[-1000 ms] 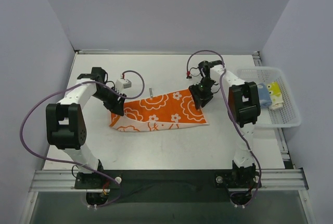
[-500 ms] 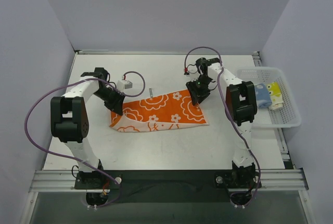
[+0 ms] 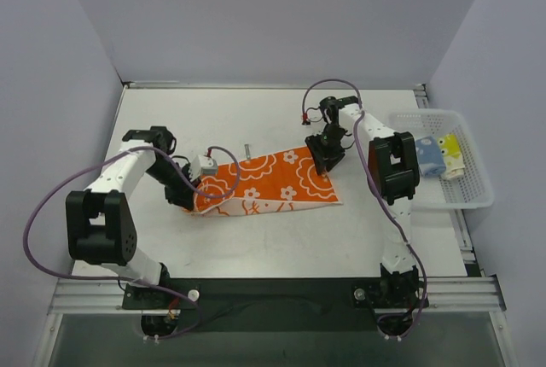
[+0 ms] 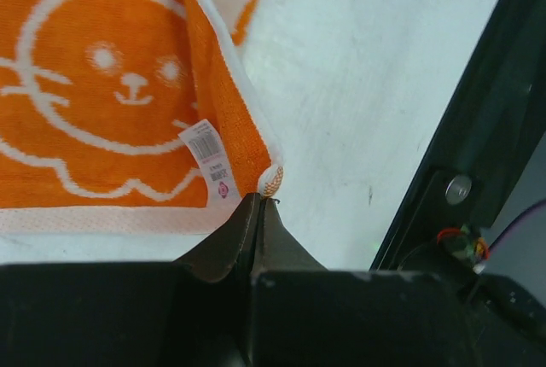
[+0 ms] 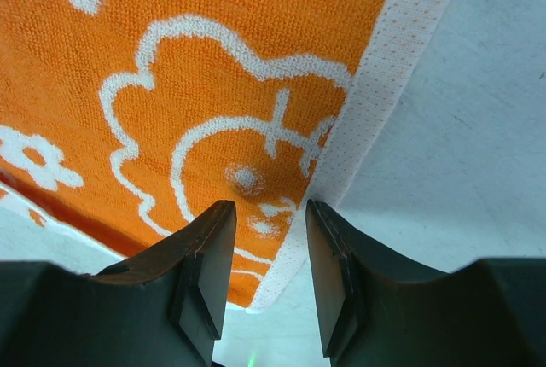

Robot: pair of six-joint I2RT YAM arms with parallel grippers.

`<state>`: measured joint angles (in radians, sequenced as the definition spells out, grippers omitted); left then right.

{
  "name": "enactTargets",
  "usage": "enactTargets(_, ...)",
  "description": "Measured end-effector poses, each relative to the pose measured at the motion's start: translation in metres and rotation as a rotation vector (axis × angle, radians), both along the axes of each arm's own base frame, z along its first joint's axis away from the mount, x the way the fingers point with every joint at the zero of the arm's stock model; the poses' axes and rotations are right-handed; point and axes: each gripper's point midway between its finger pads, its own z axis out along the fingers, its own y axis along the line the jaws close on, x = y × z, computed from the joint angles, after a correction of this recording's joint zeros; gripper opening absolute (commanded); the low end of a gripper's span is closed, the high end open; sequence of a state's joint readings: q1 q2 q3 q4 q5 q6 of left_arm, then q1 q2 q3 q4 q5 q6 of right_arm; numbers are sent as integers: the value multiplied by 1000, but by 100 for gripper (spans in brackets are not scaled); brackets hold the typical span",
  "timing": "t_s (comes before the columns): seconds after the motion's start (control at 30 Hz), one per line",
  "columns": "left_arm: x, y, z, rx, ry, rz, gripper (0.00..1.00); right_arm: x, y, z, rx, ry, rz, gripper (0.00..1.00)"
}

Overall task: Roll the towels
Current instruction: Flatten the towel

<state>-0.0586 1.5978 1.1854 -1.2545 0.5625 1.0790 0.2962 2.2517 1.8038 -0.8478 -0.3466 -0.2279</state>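
Note:
An orange towel (image 3: 271, 181) with white flower outlines lies flat mid-table, its left end lifted and doubled over. My left gripper (image 3: 189, 199) is shut on that end's pale corner; in the left wrist view the corner tip (image 4: 271, 181) sticks out of the closed left gripper (image 4: 258, 203), next to a small label (image 4: 213, 162). My right gripper (image 3: 327, 155) hovers open over the towel's far right part. In the right wrist view the right gripper (image 5: 269, 213) straddles the pale hem (image 5: 367, 119), with nothing held. A blue towel (image 3: 432, 158) and a yellow towel (image 3: 450, 155) sit rolled in the basket.
A white mesh basket (image 3: 467, 203) stands at the table's right edge. A small grey object (image 3: 246, 152) lies on the table just behind the towel. A dark rail (image 4: 486, 128) borders the table in the left wrist view.
My left gripper closed on the towel's left corner and moved toward the near edge, holding that end up. The right gripper stayed open and shifted slightly toward the back.

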Motion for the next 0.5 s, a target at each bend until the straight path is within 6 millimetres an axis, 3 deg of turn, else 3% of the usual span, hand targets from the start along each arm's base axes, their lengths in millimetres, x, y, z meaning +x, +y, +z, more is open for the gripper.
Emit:
enactTargets(0.03,-7,3,0,4,-9,-39,8,0,0,0,-2,1,0,39)
enactTargets(0.07,-15,5,-2,8,-13,-77,29,-1,-1,0,-3,2,0,39)
enactTargets(0.13,-28,11,-9,19,-20,-153,45,-1,-1,0,-7,3,0,39)
enactTargets(0.27,-51,21,-19,45,-4,-249,52,-3,-3,0,-13,10,0,39)
enactTargets(0.5,-41,31,-12,48,-62,-251,52,-6,-1,1,-14,16,13,39)
